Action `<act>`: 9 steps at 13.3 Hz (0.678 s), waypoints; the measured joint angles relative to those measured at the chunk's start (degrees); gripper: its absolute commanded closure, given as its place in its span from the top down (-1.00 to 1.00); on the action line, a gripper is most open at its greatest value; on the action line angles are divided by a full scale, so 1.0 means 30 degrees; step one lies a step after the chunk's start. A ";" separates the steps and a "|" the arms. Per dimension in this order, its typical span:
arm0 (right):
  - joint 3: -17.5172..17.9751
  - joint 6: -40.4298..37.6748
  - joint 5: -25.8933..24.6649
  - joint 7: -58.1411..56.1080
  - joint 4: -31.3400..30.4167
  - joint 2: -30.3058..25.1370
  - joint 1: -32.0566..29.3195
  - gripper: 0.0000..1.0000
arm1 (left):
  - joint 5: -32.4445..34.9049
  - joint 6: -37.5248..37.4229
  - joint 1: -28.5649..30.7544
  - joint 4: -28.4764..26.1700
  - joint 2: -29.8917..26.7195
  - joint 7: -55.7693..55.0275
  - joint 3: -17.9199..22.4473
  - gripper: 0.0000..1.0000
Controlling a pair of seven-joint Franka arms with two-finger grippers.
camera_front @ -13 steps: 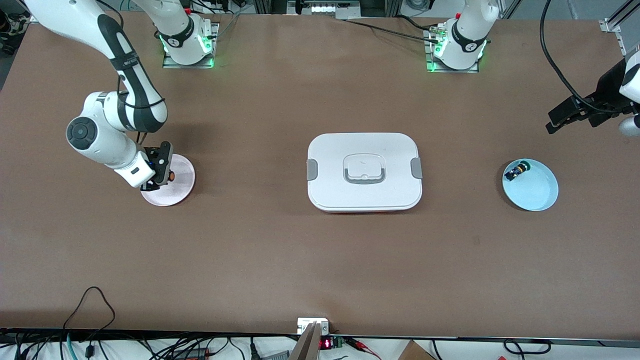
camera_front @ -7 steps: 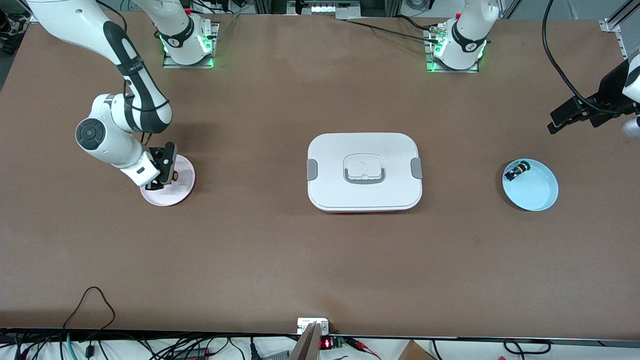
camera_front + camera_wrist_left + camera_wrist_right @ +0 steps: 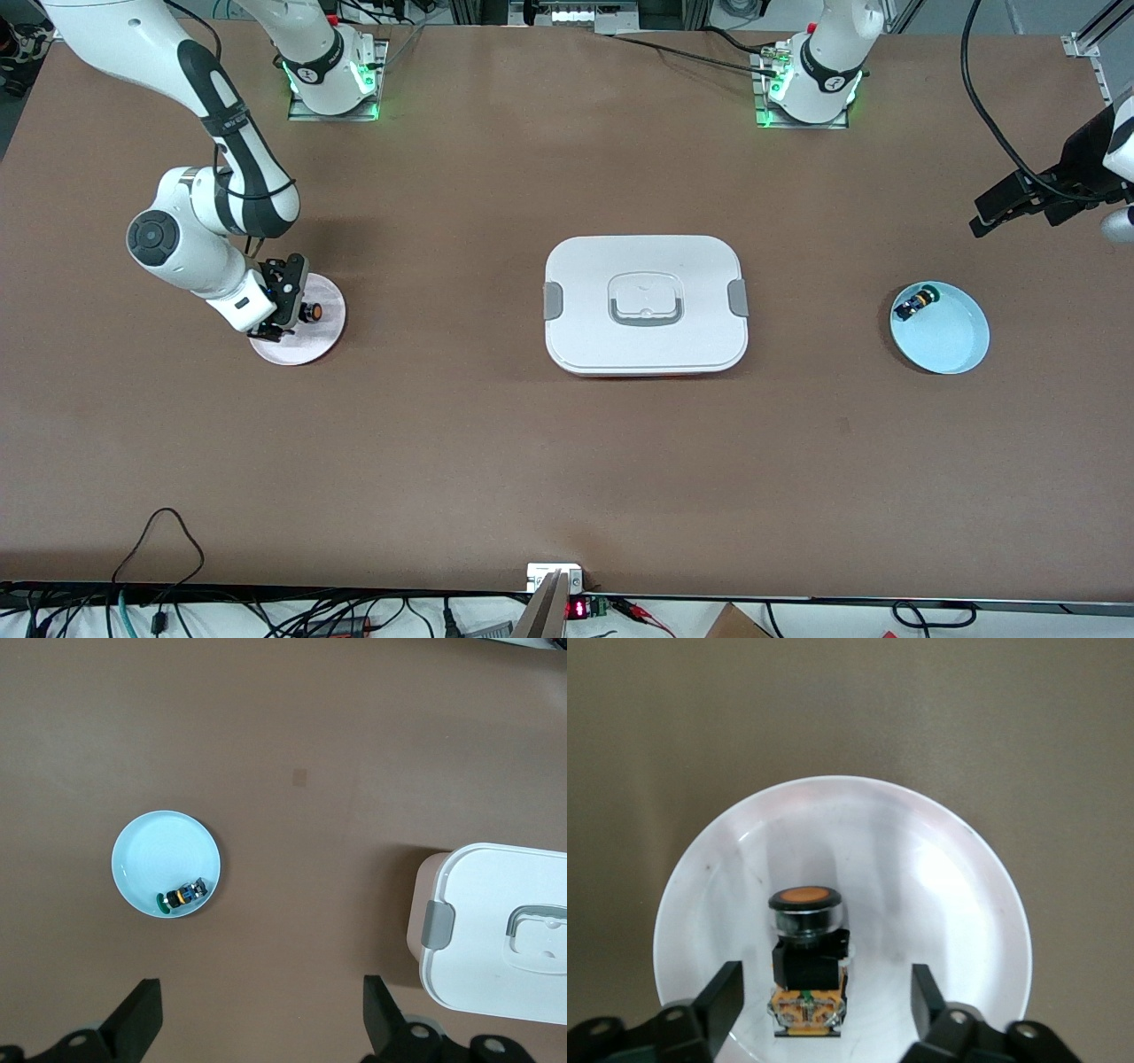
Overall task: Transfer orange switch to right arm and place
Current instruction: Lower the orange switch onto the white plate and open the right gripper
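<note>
The orange switch lies on its side on the pink plate, at the right arm's end of the table. In the right wrist view the orange switch shows its orange cap, black body and orange-tan base on the plate. My right gripper is low over the plate and open. The right gripper straddles the switch with a gap on each side and touches nothing. My left gripper waits open and empty in the air at the left arm's end; in the left wrist view the left gripper holds nothing.
A white lidded box with a grey handle stands mid-table, also seen as the box. A light blue dish at the left arm's end holds a green-capped switch; the dish and that switch show below the left wrist.
My right gripper has opened and let go of the orange switch, which now rests on the pink plate. The left arm has barely moved.
</note>
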 measured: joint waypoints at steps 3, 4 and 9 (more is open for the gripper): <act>-0.0002 -0.1075 0.0056 0.2706 0.0881 -0.0655 -0.0026 1.00 | -0.0050 0.0000 0.0001 -0.0007 0.0001 0.0037 0.0037 1.00; -0.0003 -0.2634 0.0066 0.4366 0.1653 -0.1032 -0.0035 1.00 | -0.0056 0.0000 0.0001 -0.0009 0.0001 0.0051 0.0062 1.00; 0.0056 -1.0880 0.0074 1.4243 0.6178 -0.2342 0.0051 1.00 | -0.0068 0.0001 0.0000 -0.0015 0.0001 0.0112 0.0096 1.00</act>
